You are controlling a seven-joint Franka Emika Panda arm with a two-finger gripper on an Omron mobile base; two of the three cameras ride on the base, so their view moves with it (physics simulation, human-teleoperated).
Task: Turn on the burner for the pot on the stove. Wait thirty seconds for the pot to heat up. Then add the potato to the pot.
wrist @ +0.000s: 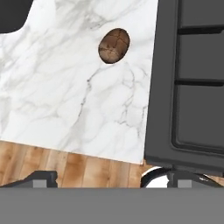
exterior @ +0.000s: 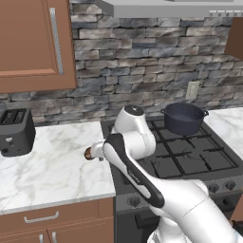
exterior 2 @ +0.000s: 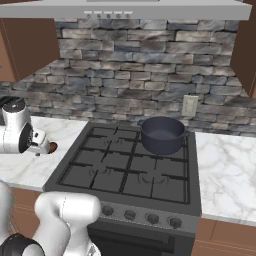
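Note:
The brown potato (wrist: 114, 45) lies on the white marble counter (wrist: 57, 96), a little left of the stove's (wrist: 188, 87) edge. My gripper (wrist: 113, 177) hangs open above the counter near its front edge, with the potato ahead of the fingertips and nothing between them. From the base views the hand (exterior: 95, 155) (exterior 2: 44, 149) sits right beside the potato (exterior: 88, 153) (exterior 2: 53, 147) and partly covers it. The dark blue-grey pot (exterior: 184, 117) (exterior 2: 161, 134) stands on the back right of the stove (exterior 2: 125, 170). Its burner is hidden beneath it.
A black toaster (exterior: 16, 132) stands on the counter to the left. Round knobs (exterior 2: 130, 215) line the stove's grey front panel. Wooden cabinets (exterior: 33, 42) hang above the counter, and a range hood (exterior 2: 150, 9) above the stove. More marble counter (exterior 2: 225, 170) lies right of the stove.

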